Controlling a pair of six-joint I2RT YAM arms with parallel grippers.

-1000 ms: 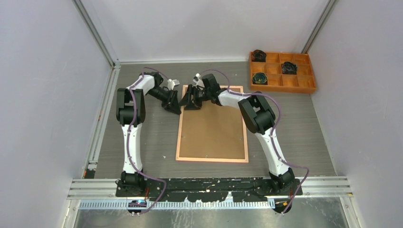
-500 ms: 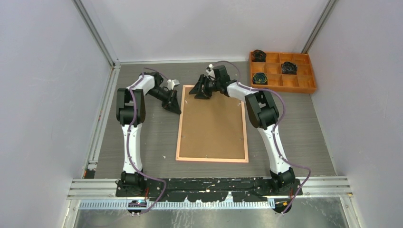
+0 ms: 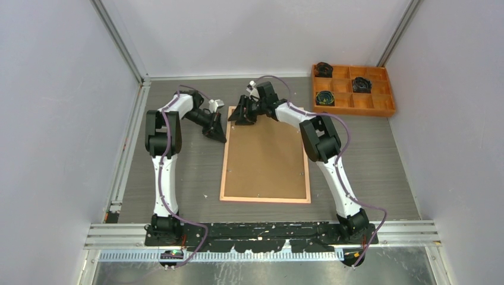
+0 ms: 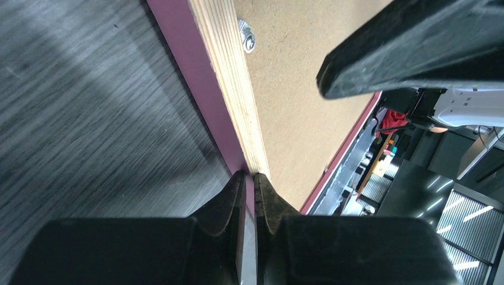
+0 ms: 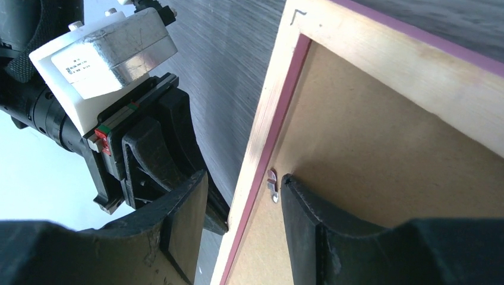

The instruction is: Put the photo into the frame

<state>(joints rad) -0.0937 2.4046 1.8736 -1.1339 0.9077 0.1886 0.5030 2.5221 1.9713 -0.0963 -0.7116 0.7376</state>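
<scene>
Top external: backing board [image 3: 265,154] fills frame [image 3: 265,200]; orange tray [image 3: 354,110] apart.

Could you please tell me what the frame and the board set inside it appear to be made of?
The frame looks like pale unfinished wood on its back, going by the lengthwise grain streaks, with a matte pink painted edge. The backing board looks like brown fibreboard or hardboard: even, faintly speckled and matte. Which of the two it is I cannot tell.
</scene>
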